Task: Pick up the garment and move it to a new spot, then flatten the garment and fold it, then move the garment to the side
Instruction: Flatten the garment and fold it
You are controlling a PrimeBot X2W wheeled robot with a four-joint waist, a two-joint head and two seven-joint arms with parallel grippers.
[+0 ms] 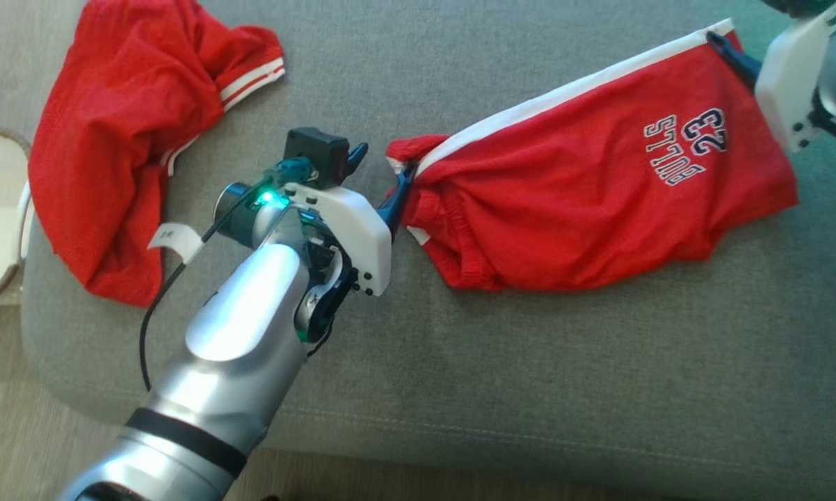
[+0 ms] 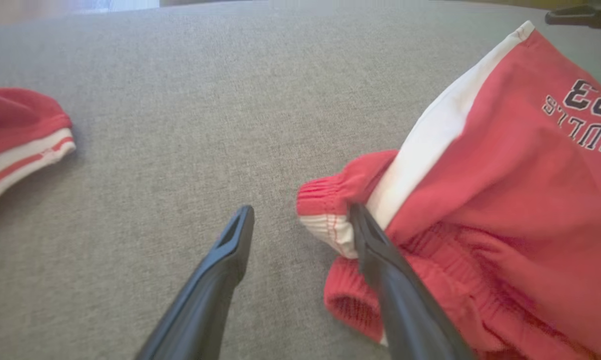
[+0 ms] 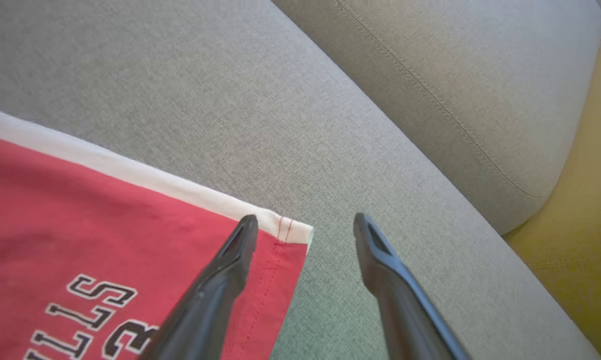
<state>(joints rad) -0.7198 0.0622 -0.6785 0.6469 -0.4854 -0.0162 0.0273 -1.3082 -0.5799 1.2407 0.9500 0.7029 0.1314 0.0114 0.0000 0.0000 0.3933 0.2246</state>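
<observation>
From my station I count two red garments, the printed shorts (image 1: 599, 195) and a crumpled garment (image 1: 126, 139), two grippers, the left gripper (image 2: 301, 212) and right gripper (image 3: 306, 221), and one grey couch (image 1: 529, 383).

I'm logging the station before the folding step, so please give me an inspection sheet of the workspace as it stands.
Surface: grey woven fabric cushion, lightly creased.
Job's things: red shorts with white side stripe and BULLS 23 print, lying mostly flat, waistband bunched.
Clutter: crumpled red garment with white-striped trim, apart from the shorts.
Grippers: left gripper open at the waistband; right gripper open at the hem corner.
Cables: black cable with white label beside the left arm.
Surroundings: wood floor; yellow upholstery.
</observation>
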